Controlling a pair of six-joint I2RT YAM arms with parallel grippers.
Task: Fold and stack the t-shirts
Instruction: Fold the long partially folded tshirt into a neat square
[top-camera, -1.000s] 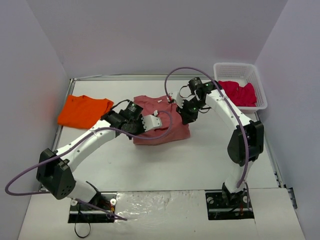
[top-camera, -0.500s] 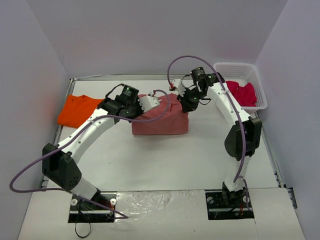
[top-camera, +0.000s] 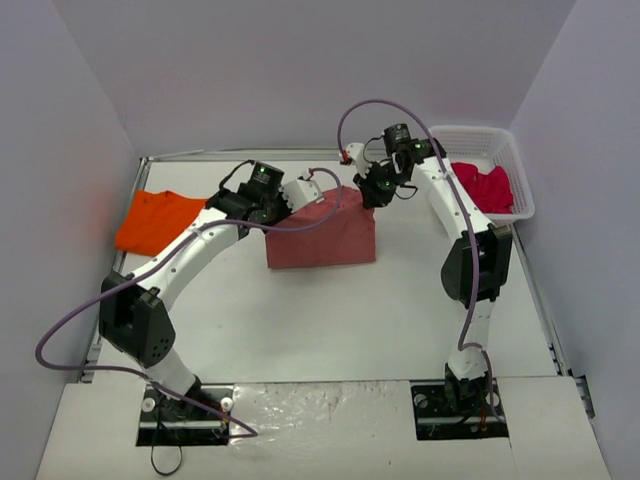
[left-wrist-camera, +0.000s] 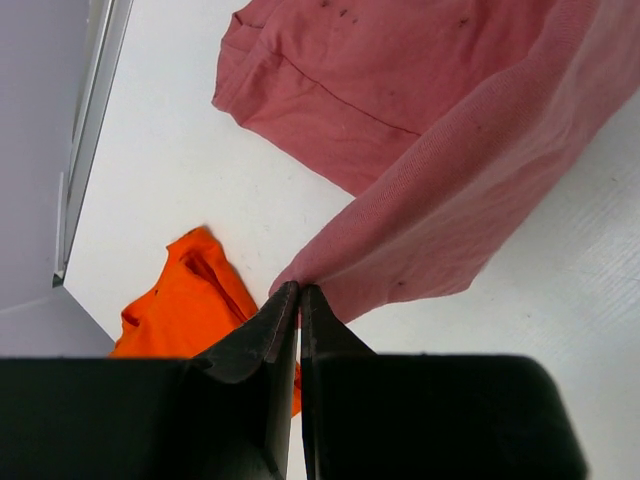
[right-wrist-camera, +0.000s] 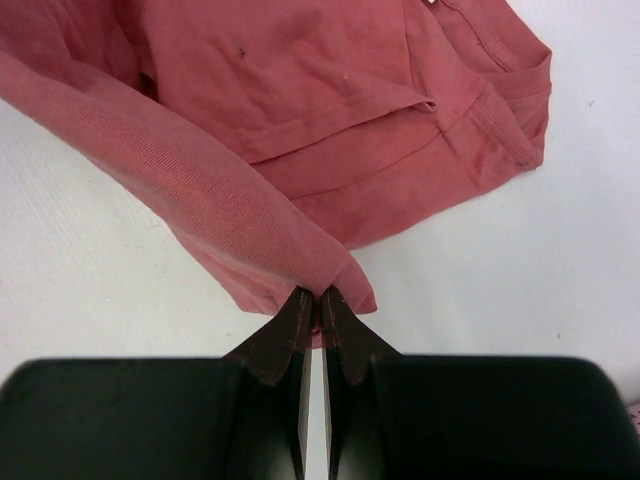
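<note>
Brick-red t-shirt (top-camera: 322, 238) is mid-counter (top-camera: 350, 320), between the two arms. Its near edge is lifted and the far part lies flat.

Left gripper (left-wrist-camera: 299, 292): jaws pressed together, pinching a bunched end of the lifted edge. Right gripper (right-wrist-camera: 318, 296): same, jaws pinched on the other end. The cloth hangs between the two pinches with a slight sag.

Handling, my read:
- Light, thin knit with no stiffness. It holds shape only where it's tensioned or lying flat.
- Keep the two grips spread enough to hold the edge taut, else the fold line wanders.
- Not slippery or fragile, but a small pinch could slip out if jerked.
- Best holds are the corners and hem seams, where the fabric is doubled.

Orange t-shirt (top-camera: 165, 220) lies at the counter's left edge. The crimson t-shirt (top-camera: 480, 185) sits in the white basket (top-camera: 470, 133) at far right. Both are well apart from the grippers.
</note>
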